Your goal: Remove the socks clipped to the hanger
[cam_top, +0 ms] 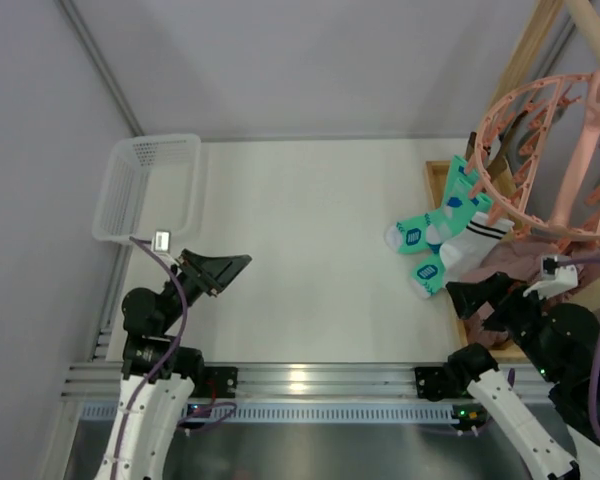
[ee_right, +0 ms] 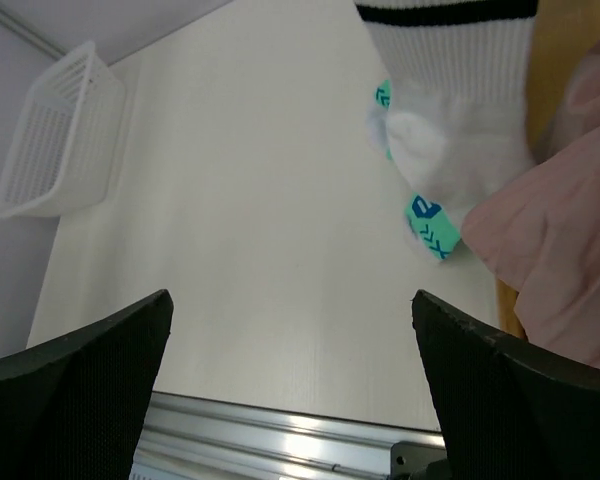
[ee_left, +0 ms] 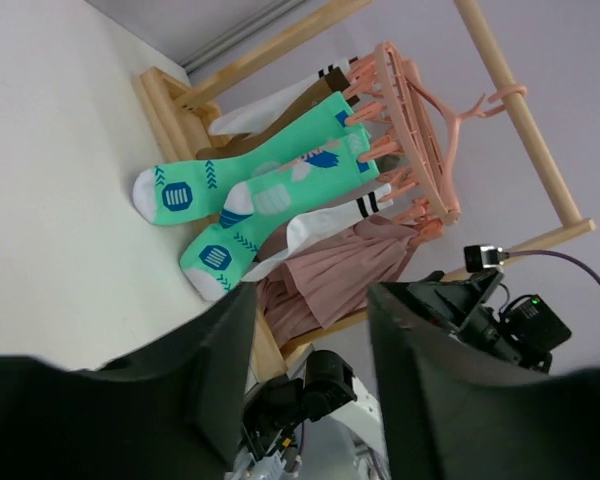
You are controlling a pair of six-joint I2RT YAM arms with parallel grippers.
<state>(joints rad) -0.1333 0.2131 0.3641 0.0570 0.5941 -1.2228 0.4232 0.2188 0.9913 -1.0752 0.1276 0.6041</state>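
The salmon-pink hanger (cam_top: 583, 150) hangs from a wooden rod at the far right. Two mint-green socks (cam_top: 430, 228) dangle from its clips (ee_left: 380, 150), toes touching the table. Beside them hangs a white sock (cam_top: 470, 245) with dark cuff stripes, and a brown sock (ee_left: 280, 112) shows behind. My right gripper (cam_top: 465, 300) is open just below the white sock (ee_right: 450, 110), with only table between its fingers (ee_right: 480, 400). Far to the left, my left gripper (cam_top: 235, 270) points at the socks (ee_left: 250, 170) and is open and empty.
A white mesh basket (cam_top: 150, 185) stands at the back left. A pink pleated cloth (cam_top: 510, 262) hangs under the hanger over the wooden frame's base (cam_top: 438, 180). An aluminium rail (cam_top: 310, 380) runs along the near table edge.
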